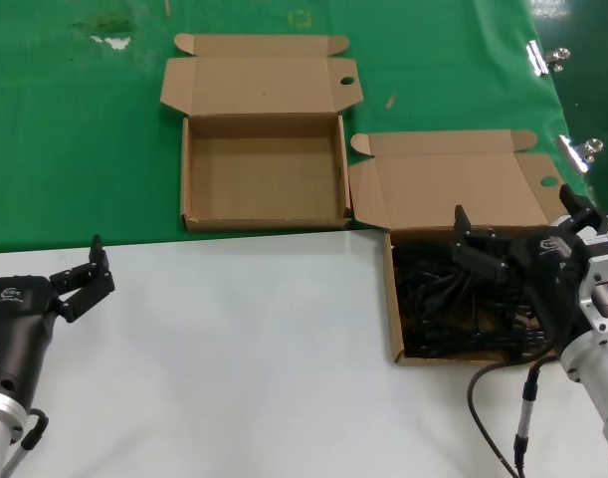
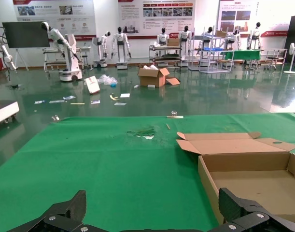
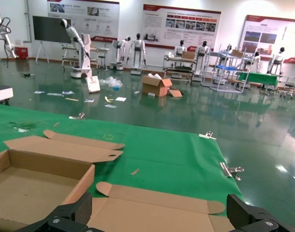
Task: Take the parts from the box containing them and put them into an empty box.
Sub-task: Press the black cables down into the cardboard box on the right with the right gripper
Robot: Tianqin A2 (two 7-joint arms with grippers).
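The left end effector (image 1: 82,282) waits, fingers apart, low over the white surface (image 1: 234,349). Beyond it, the empty box (image 1: 264,169) lies open on green cloth. The right end effector (image 1: 475,247) hovers, fingers spread, above the cords (image 1: 443,309) in their box (image 1: 395,299), staying still for now.

The table (image 1: 224,349) was white in front and covered by a green cloth (image 1: 75,149) behind. An empty box (image 1: 264,164) was set on the cloth. The cord-filled box (image 1: 463,249) was laid across the cloth's edge, beside metal clips (image 1: 547,58).
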